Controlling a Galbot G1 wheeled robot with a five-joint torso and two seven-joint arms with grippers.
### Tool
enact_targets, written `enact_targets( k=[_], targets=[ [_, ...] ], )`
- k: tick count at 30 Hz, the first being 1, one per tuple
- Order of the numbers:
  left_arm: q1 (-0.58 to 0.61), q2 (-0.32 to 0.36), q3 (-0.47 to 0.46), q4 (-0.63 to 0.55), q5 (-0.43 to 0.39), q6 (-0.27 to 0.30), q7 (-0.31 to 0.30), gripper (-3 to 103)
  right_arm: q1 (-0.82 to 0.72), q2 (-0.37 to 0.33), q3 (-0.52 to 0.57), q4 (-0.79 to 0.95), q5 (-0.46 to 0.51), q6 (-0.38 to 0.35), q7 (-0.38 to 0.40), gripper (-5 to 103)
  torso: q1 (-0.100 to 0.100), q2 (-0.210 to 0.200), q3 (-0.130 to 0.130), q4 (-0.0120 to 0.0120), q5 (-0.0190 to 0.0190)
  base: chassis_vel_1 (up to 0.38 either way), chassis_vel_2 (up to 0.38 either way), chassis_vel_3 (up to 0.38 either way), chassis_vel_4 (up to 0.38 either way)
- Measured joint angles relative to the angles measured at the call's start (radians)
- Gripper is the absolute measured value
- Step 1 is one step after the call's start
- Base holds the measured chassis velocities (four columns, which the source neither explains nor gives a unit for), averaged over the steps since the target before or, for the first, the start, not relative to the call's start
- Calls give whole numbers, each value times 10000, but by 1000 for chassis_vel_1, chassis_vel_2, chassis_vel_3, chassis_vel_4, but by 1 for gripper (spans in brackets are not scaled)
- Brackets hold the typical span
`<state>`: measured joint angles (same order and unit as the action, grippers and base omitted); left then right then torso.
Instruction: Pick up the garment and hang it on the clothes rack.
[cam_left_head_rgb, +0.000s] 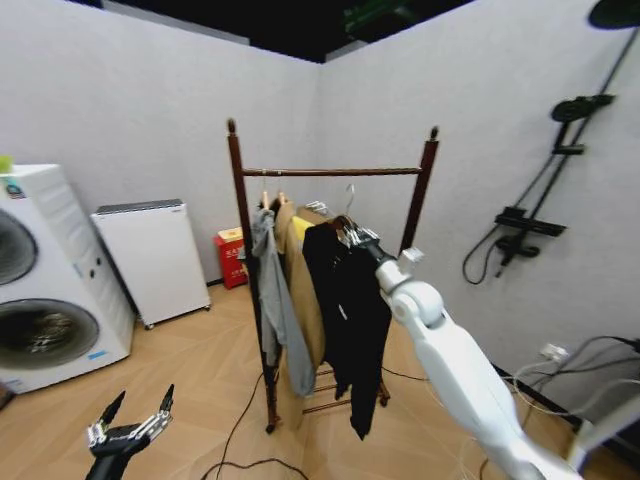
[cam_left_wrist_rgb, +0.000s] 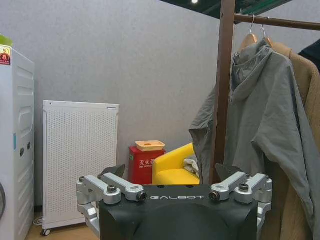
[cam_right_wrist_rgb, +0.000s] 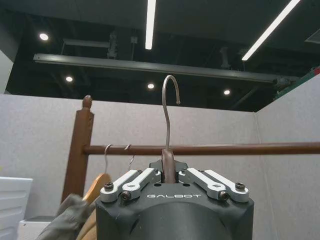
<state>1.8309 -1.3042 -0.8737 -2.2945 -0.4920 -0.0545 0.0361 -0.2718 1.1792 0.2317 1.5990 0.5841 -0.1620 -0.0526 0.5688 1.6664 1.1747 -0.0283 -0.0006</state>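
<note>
The garment (cam_left_head_rgb: 350, 310), long and black, hangs from a wooden hanger held by my right gripper (cam_left_head_rgb: 358, 237), which is shut on the hanger's neck (cam_right_wrist_rgb: 169, 167). The hanger's metal hook (cam_right_wrist_rgb: 169, 107) rises above the gripper, its tip a little above the clothes rack's top rail (cam_right_wrist_rgb: 210, 149) and apart from it. The clothes rack (cam_left_head_rgb: 330, 172) is dark reddish-brown wood with two knobbed posts; the garment hangs just in front of its right half. My left gripper (cam_left_head_rgb: 130, 418) is low at the left, open and empty, with its fingers (cam_left_wrist_rgb: 117, 186) spread.
A grey hooded sweatshirt (cam_left_head_rgb: 275, 300) and a tan coat (cam_left_head_rgb: 305, 300) hang on the rack's left part. A washing machine (cam_left_head_rgb: 40, 280) and a white appliance (cam_left_head_rgb: 150, 260) stand at the left wall. A red box (cam_left_head_rgb: 230, 257) sits behind the rack. Cables (cam_left_head_rgb: 240, 440) lie on the floor.
</note>
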Motion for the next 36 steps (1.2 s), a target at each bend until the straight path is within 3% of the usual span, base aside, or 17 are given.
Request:
enact_targets(
  k=[6, 20, 27, 36],
  targets=[
    [0, 0, 0, -1, 0, 0, 3, 100, 1446, 672, -144, -1626, -254, -106, -220, 9, 1, 0, 1, 0, 4, 0, 0, 0, 0],
    [0, 0, 0, 0, 0, 0, 3, 100, 3427, 1286, -1435, -4466, -266, -81, -628, 9, 0, -1, 1, 0, 5, 0, 0, 0, 0],
    [0, 0, 0, 0, 0, 0, 4, 100, 4983, 1969, -1590, -7226, -600, 254, -1291, 9, -1, -1, 0, 1, 4, 0, 0, 0, 0],
    [0, 0, 0, 0, 0, 0, 3, 100, 5751, 2185, -1671, -8839, -128, 86, -1733, 9, -1, 0, -1, 0, 6, 0, 0, 0, 0]
  ],
)
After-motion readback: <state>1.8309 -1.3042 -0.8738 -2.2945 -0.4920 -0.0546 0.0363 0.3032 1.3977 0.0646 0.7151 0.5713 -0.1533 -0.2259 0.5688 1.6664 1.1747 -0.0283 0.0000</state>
